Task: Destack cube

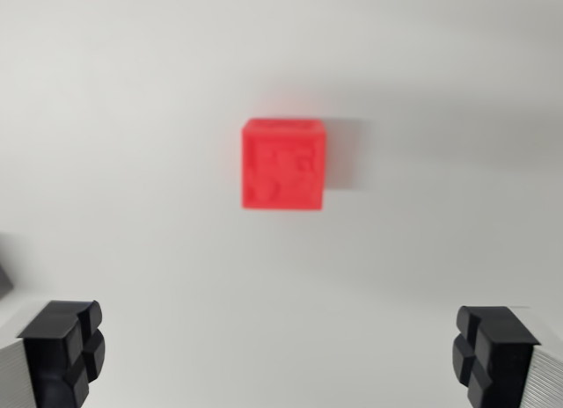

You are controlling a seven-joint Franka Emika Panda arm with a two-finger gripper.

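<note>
A red cube (283, 164) sits on a white surface, near the middle of the wrist view and slightly blurred. I look down on its top face, which has raised markings; whether another cube lies beneath it is hidden. My gripper (281, 355) hangs above and nearer than the cube, open wide. Its two black fingertips (66, 346) stand at the bottom left and bottom right corners (493, 348), with nothing between them.
The white surface (132, 118) fills the view around the cube. A faint shadow falls to the cube's right. A dark edge (4, 276) shows at the far left.
</note>
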